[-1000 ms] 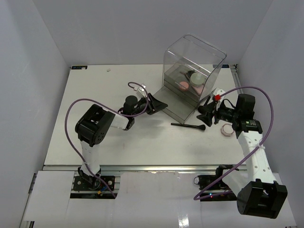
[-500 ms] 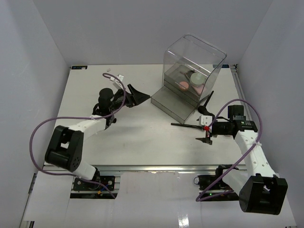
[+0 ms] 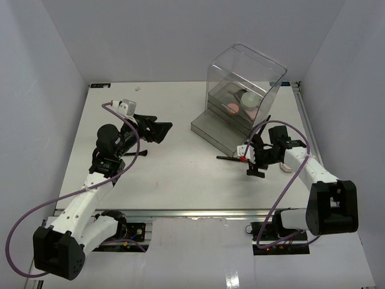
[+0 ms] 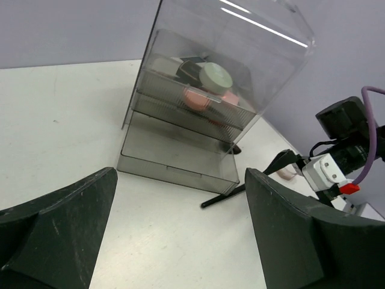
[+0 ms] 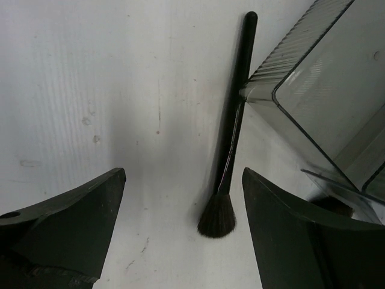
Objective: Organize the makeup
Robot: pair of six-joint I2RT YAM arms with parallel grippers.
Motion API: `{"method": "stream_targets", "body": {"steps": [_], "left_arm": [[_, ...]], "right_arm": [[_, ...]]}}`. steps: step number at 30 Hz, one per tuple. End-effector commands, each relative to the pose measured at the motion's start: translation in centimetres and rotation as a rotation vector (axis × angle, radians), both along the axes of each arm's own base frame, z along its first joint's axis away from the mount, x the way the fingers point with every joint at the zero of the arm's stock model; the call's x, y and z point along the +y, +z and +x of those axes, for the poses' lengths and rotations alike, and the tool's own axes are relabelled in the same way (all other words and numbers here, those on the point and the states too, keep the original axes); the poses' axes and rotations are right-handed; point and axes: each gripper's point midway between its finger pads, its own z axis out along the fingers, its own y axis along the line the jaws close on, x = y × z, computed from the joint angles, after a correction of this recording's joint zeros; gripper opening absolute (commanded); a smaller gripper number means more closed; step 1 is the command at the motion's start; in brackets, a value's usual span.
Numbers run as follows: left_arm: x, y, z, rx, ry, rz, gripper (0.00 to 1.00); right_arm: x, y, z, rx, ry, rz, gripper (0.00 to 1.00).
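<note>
A black-handled brush point(image 3: 231, 158) lies on the table in front of the clear drawer box point(image 3: 243, 78). My right gripper point(image 3: 252, 159) is open and empty over its bristle end. In the right wrist view the brush point(image 5: 231, 132) lies between the open fingers, nearer the right one; my gripper point(image 5: 183, 180) does not touch it. A pink compact point(image 3: 231, 108) and a pale green compact point(image 3: 248, 98) sit in the box's drawers. A pink round compact point(image 3: 287, 165) lies beside the right arm, partly hidden. My left gripper point(image 3: 157, 129) is open and empty, well left of the box.
The box's bottom drawer point(image 3: 215, 133) is pulled out toward the table's middle and looks empty; it also shows in the left wrist view point(image 4: 174, 162). White walls enclose the table on three sides. The right arm's cable loops near the box.
My left gripper has pulled back left, away from the box's open drawer. My right gripper has moved down and turned, and now straddles the brush's bristle end.
</note>
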Motion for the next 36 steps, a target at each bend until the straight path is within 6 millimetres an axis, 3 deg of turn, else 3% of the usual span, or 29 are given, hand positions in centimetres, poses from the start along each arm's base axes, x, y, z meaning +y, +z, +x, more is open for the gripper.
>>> {"method": "stream_targets", "body": {"steps": [1, 4, 9, 18, 29, 36], "left_arm": [[1.8, -0.8, -0.5, -0.027, 0.086, 0.08, 0.98], [1.9, -0.2, -0.9, -0.045, 0.087, 0.077, 0.98], [1.9, 0.2, -1.3, -0.059, 0.076, 0.068, 0.98], [2.0, 0.2, -1.3, -0.059, 0.084, 0.07, 0.98], [2.1, -0.3, -1.0, -0.048, 0.093, 0.079, 0.98], [2.1, -0.3, -1.0, -0.049, 0.093, 0.08, 0.98]], "right_arm": [[0.3, -0.1, 4.1, -0.014, -0.08, -0.054, 0.77], [0.7, -0.6, 5.5, 0.007, -0.107, -0.055, 0.72], [1.2, -2.0, 6.2, 0.045, -0.109, -0.091, 0.63], [1.7, -4.5, 5.8, 0.106, -0.089, -0.139, 0.56], [1.7, -5.2, 3.5, 0.146, -0.03, -0.157, 0.29], [2.1, -3.6, 0.7, 0.152, 0.064, -0.139, 0.2]]}}
